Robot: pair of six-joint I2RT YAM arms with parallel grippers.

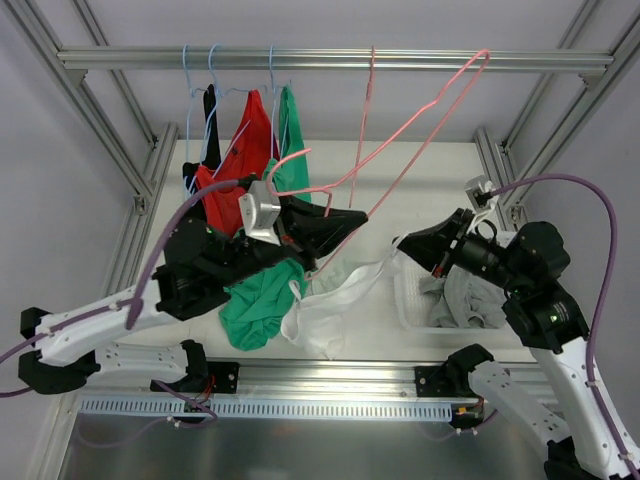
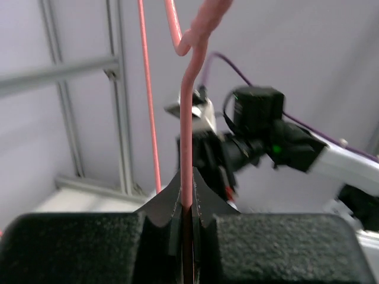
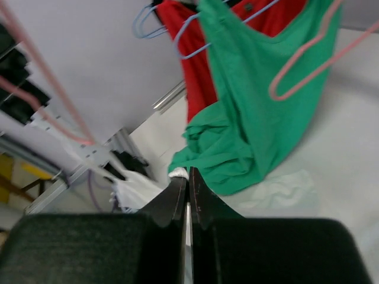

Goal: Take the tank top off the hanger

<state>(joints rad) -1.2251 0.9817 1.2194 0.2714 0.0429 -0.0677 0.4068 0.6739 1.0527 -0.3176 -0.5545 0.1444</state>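
Left wrist view shows the left gripper (image 2: pixel 186 201) clamped on the pink hanger (image 2: pixel 186 148), while just right of centre in the top view the right gripper (image 1: pixel 405 250) (fingers together, seemingly on a strap) holds the sagging white tank top (image 1: pixel 330 305) — next, I judge, pull it rightwards off the hanger.

Pink hanger (image 2: pixel 187 148), white tank top (image 1: pixel 335 300), green top (image 1: pixel 255 305) and red top (image 1: pixel 240 165) are all plain.
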